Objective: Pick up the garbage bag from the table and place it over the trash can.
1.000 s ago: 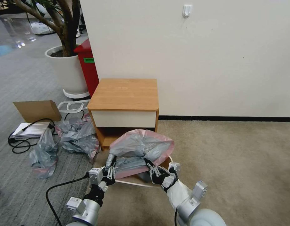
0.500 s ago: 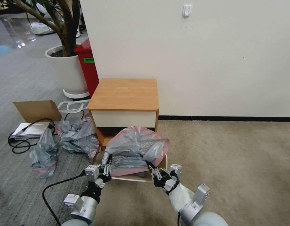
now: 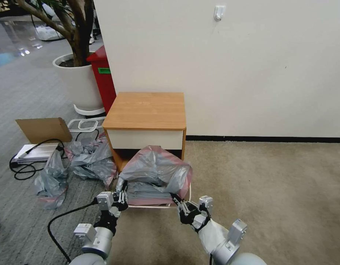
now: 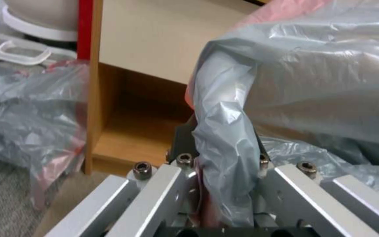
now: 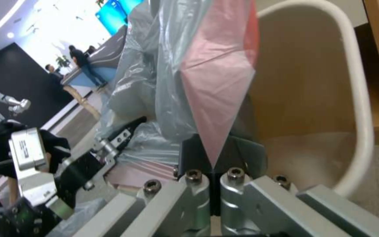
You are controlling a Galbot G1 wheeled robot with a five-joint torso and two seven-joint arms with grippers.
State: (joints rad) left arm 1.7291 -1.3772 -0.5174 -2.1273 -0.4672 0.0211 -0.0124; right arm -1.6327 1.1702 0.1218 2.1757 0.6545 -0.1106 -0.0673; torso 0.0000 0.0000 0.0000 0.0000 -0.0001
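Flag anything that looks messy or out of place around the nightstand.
Several crumpled grey-and-pink spare bags lie heaped on the floor left of the table, beside a cardboard piece and a loose black cable. The garbage bag, held by both grippers, billows unevenly over the trash can.

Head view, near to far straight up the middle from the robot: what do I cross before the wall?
left gripper and right gripper, level with each other, both clamped on the bag rim → trash can near rim → garbage bag billowing above it → table → white wall.
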